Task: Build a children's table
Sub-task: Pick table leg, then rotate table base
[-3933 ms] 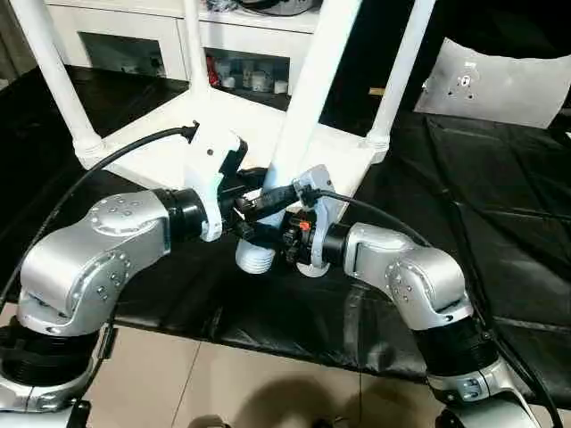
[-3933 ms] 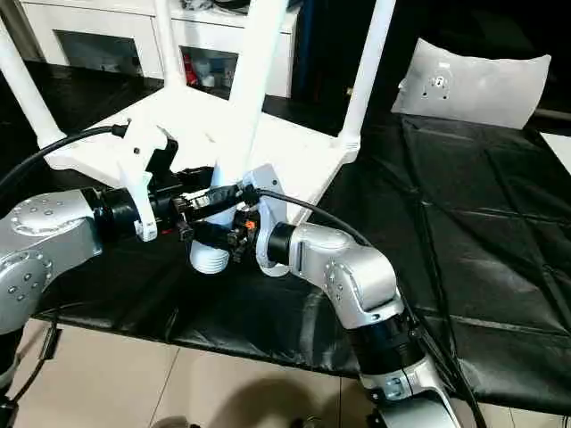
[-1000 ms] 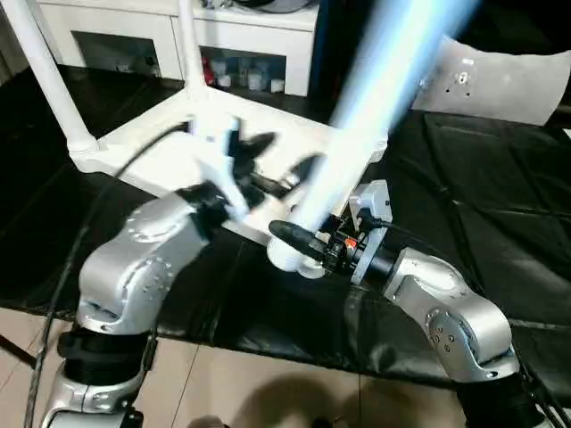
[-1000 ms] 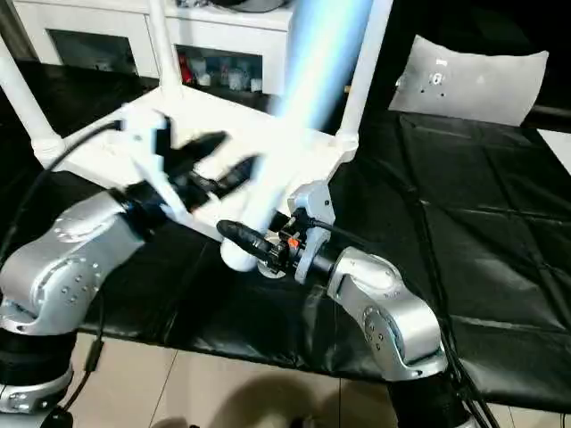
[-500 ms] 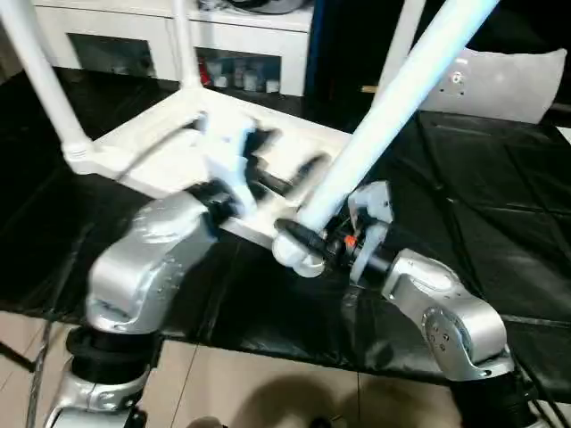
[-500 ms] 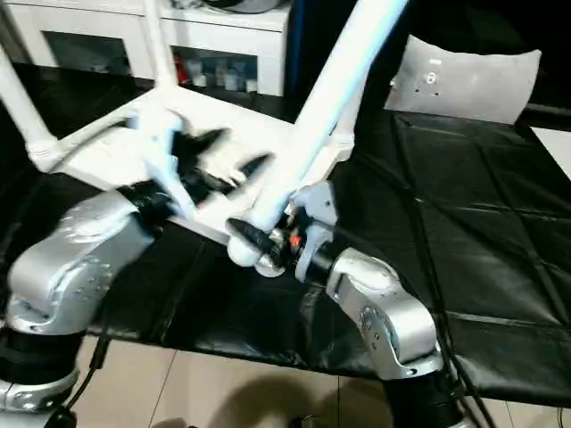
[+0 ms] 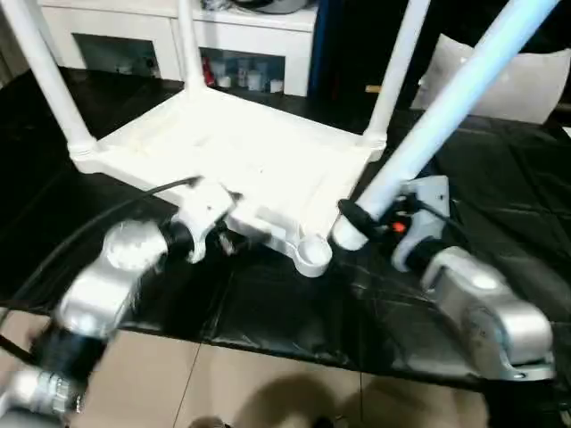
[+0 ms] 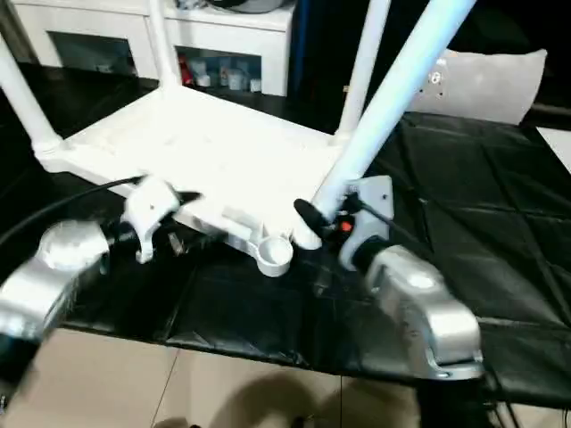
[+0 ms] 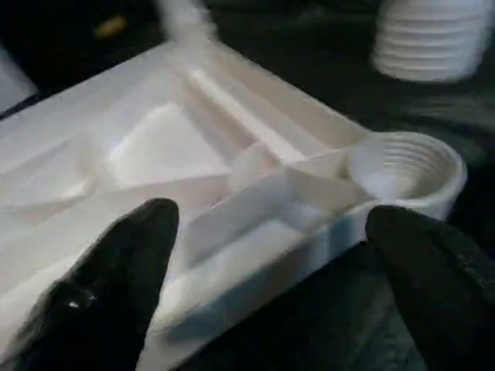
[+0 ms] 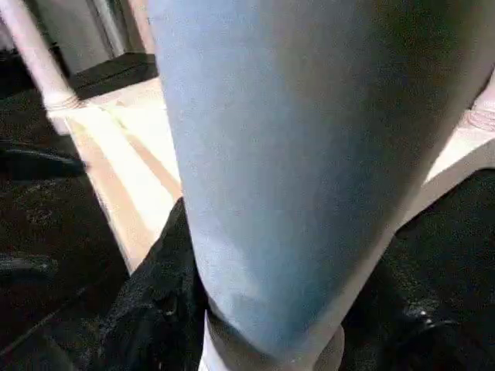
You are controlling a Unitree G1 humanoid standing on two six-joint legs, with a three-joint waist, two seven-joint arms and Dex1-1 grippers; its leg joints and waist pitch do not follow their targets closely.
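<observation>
The right gripper clamps the tilted long white plastic leg; the left gripper gapes empty beside the round empty corner socket. Tilted so, the leg's thread could cross-thread.

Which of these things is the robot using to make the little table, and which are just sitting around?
For the job:
- upside-down table top with three legs already standing in it
- empty corner socket
- fourth leg, tilted, gripped by the right gripper
- open left gripper at the table top's edge

Just sitting around:
- white cabinet
- grey-white panel
- black table cover
</observation>
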